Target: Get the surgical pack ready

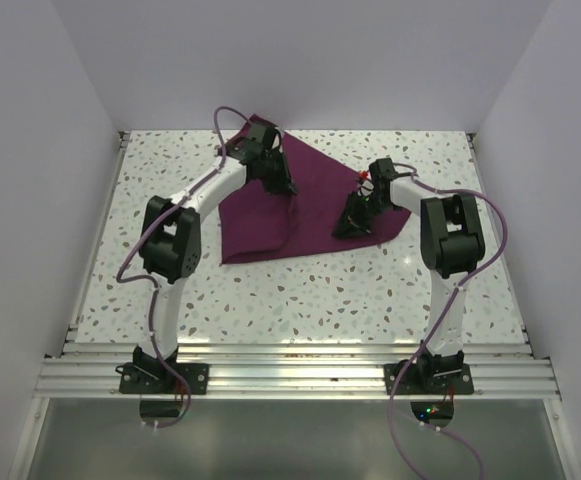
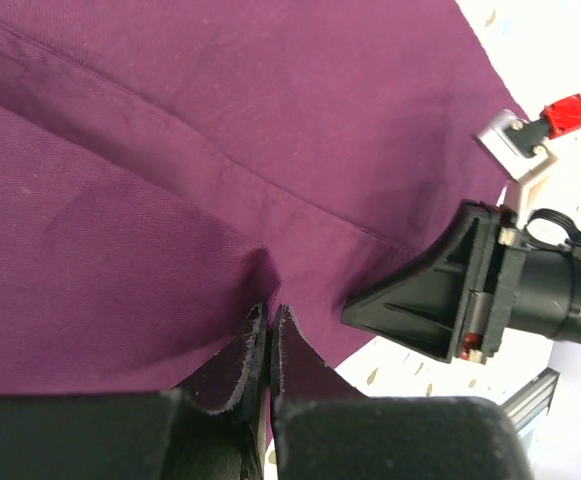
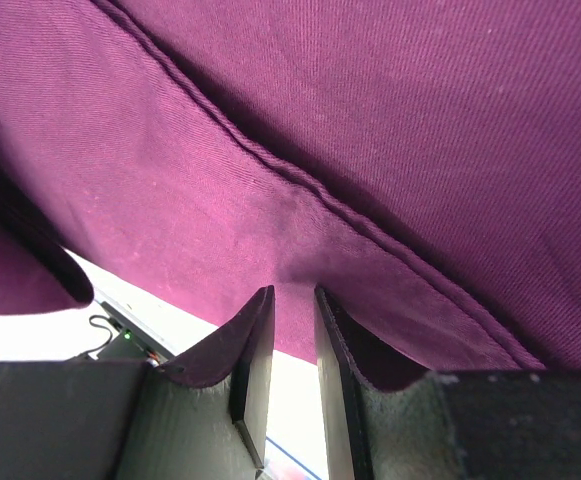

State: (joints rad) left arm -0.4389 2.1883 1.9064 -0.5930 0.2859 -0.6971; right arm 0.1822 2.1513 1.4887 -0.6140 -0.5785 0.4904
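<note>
We are seeing the surgical pack [image 1: 305,205] lying rumpled across the far middle of the table [image 1: 300,300], its cloth bunching where the left arm is gripping it. The left gripper [image 2: 270,322] is pinching a raised fold, fingers pressed almost together on the cloth, with its arm arching up from the table's near edge, elbow high, and bending down toward the far middle. The right gripper [image 3: 292,300] is at the hem with a narrow gap between its fingers, not yet closed on the cloth, its arm rising from the near edge and folding inward over the table's right half.
</note>
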